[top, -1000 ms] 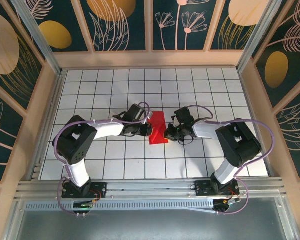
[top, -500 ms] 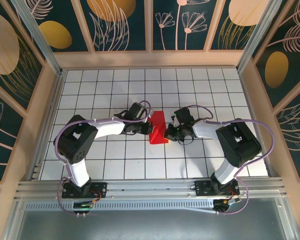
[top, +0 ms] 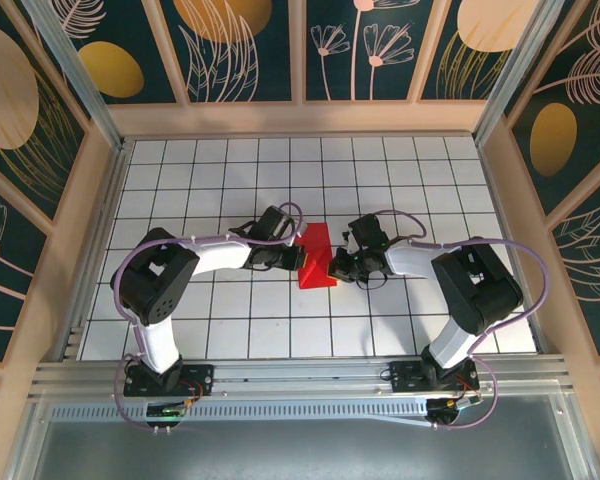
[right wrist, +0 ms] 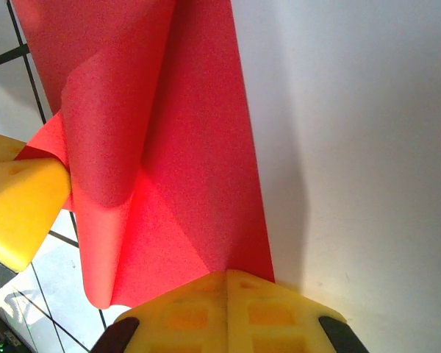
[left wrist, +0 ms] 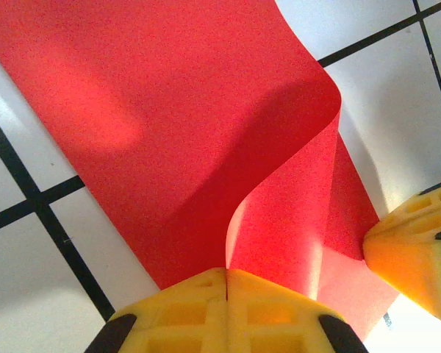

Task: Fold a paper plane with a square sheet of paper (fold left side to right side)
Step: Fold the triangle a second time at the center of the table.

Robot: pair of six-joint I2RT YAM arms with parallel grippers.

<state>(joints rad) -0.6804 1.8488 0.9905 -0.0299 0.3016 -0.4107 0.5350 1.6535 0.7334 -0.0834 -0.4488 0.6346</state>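
The square sheet of paper (top: 318,252) is bright red and lies partly folded on the white grid table between my two grippers. My left gripper (top: 300,257) is at its left edge. In the left wrist view its yellow jaws (left wrist: 226,273) are shut on a raised flap of the paper (left wrist: 169,110), which curls up and over toward the right. My right gripper (top: 333,266) is at the paper's right edge. In the right wrist view it (right wrist: 226,273) is shut, its tips down on the flat part of the paper (right wrist: 198,147). The paper plane is not formed.
The white grid table (top: 380,170) lies open all round the paper. Wooden walls (top: 100,200) with dark leaf panels close in the back and both sides. A metal rail (top: 300,375) with the arm bases runs along the near edge.
The left arm's elbow has crept slightly to the right. The paper and both grippers look unchanged.
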